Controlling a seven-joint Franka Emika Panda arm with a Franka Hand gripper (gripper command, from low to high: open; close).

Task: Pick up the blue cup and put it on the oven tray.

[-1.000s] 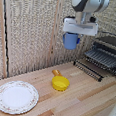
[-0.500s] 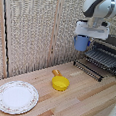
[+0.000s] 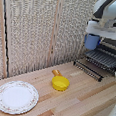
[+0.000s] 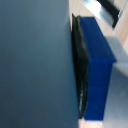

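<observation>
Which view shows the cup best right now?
Exterior view. The blue cup hangs whole under the gripper, above the oven tray's near end, so its place reads clearly. The wrist view is blurred, showing only part of the cup's blue side and the gripper finger's dark pad up close, with no handle.

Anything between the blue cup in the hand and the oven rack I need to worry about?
Nothing visible. The small blue cylindrical cup, held in the hand, hangs in the air above the near end of the dark metal wire oven tray, and the bars below it look bare. The yellow handled bowl sits well aside on the wooden table.
</observation>
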